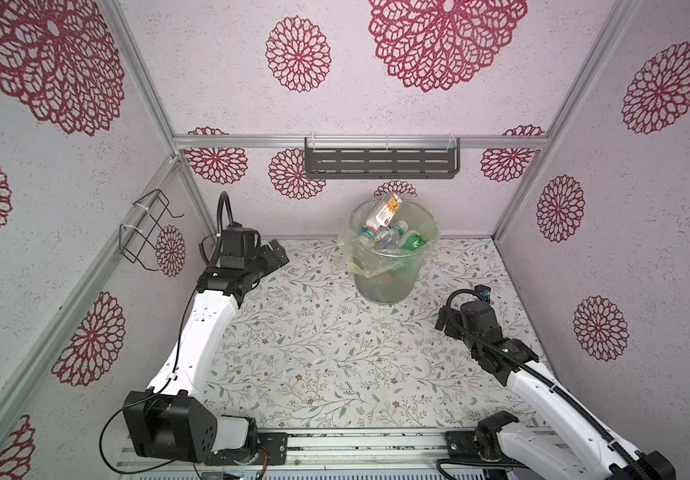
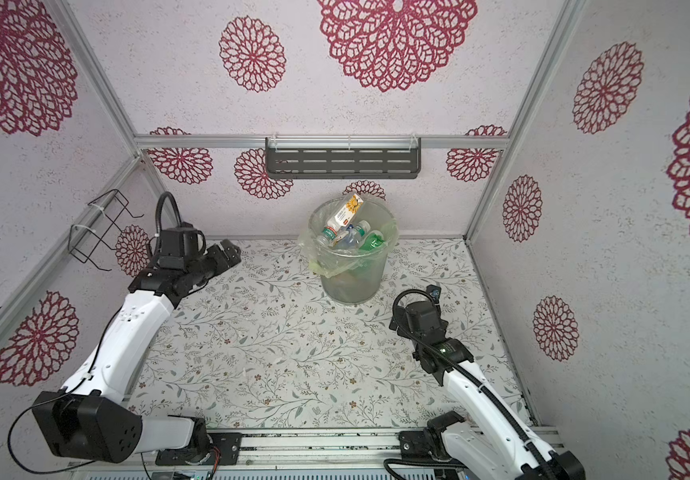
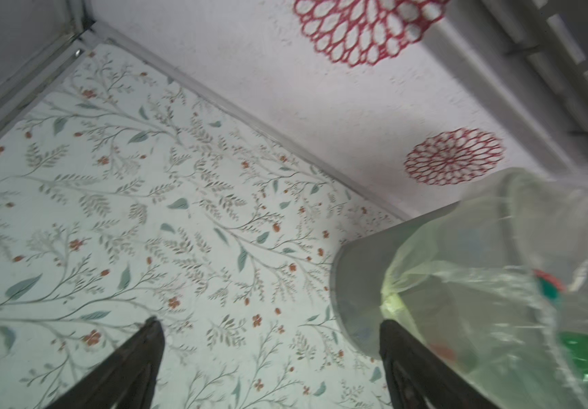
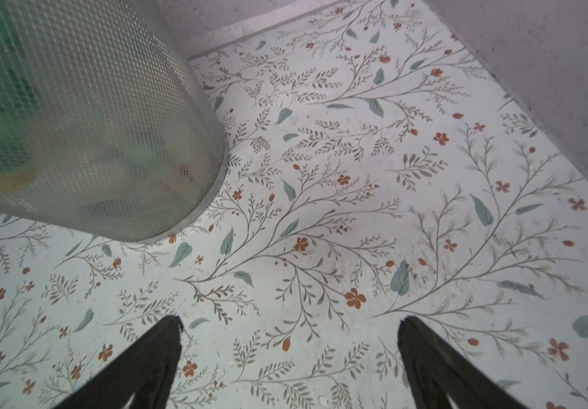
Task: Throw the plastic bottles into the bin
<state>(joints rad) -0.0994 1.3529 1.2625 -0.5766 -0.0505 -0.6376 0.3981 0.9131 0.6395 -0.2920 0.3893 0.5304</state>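
Note:
The bin (image 1: pixel 385 286) (image 2: pixel 347 286), grey wire mesh lined with a yellowish-green bag (image 3: pixel 462 265), stands at the back middle of the floral table. Several plastic bottles lie inside it: a white-labelled one (image 1: pixel 385 210) (image 2: pixel 345 212) sticks up over the rim, and a green one (image 1: pixel 414 242) (image 2: pixel 372 241) lies beside clear ones. Every bottle I see is in the bin. My left gripper (image 1: pixel 274 253) (image 3: pixel 267 325) hangs open and empty to the left of the bin. My right gripper (image 4: pixel 289 325) is open and empty over bare table, near the bin's base (image 4: pixel 90 106) on its right.
A dark slotted shelf (image 1: pixel 380 160) hangs on the back wall above the bin. A black wire rack (image 1: pixel 143 228) is fixed to the left wall. Walls enclose the floral table (image 1: pixel 335 353) on three sides. A metal rail (image 1: pixel 356 444) carries both arm bases at the front.

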